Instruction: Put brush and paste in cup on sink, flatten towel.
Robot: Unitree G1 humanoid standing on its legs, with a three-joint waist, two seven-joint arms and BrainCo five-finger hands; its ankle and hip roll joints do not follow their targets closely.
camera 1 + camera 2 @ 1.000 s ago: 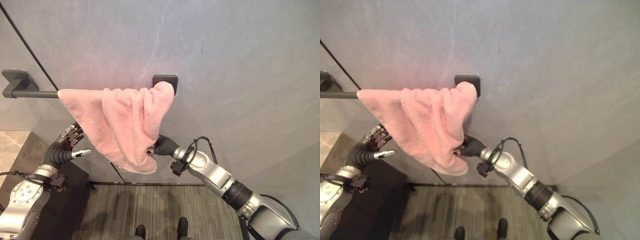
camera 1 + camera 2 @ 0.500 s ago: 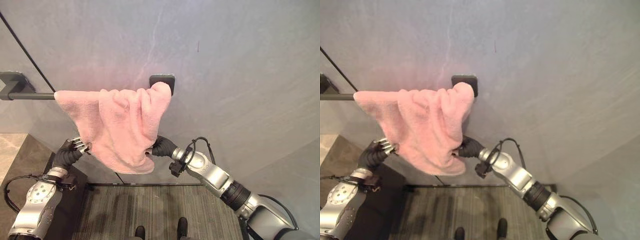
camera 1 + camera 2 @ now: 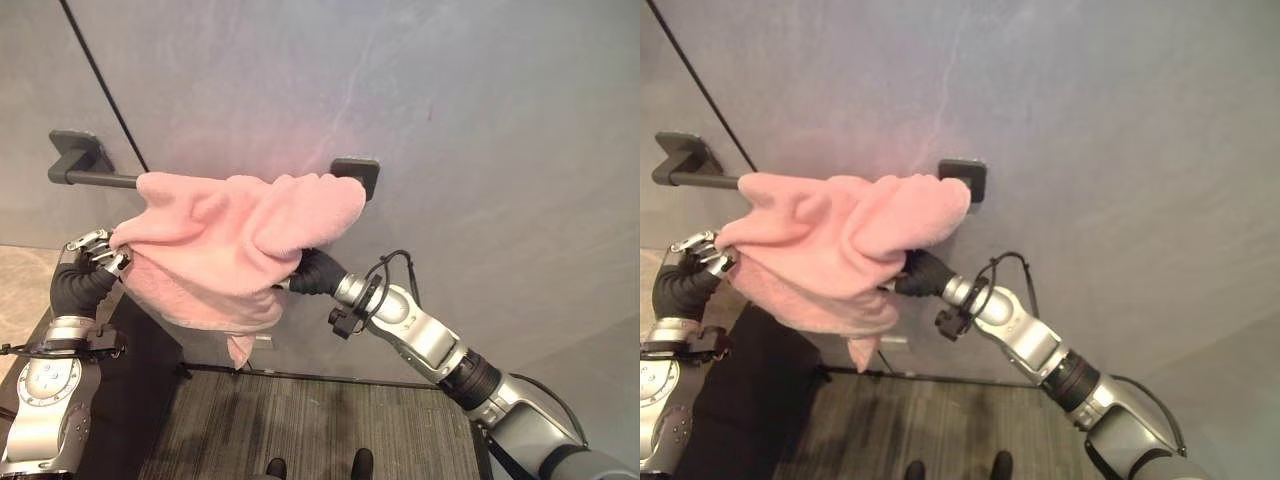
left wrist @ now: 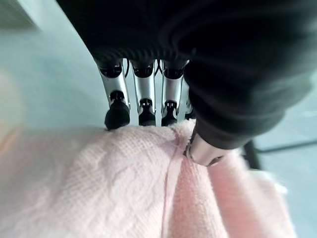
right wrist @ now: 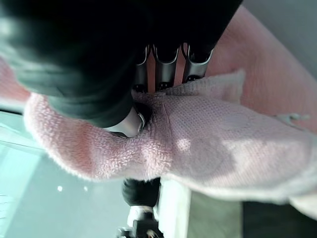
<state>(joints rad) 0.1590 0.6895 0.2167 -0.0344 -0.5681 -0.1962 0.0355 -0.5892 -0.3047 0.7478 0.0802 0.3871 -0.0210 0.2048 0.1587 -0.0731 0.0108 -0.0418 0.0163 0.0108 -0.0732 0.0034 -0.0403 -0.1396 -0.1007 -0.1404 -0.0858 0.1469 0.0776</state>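
Bunched pink terry towel [image 3: 235, 250] draped over dark wall-mounted bar [image 3: 100, 180]; left robot hand [image 3: 95, 252] pinching its 9 o'clock edge, right robot hand [image 3: 305, 275] clamped on cloth at 4 o'clock. Best pulled apart evenly, keeping the towel on the bar.

Both arms are shiny silver-grey with round joints. The left hand [image 3: 88, 252] has silver fingers with dark tips. The right hand [image 3: 312, 273] wears a dark ribbed cover at the wrist.
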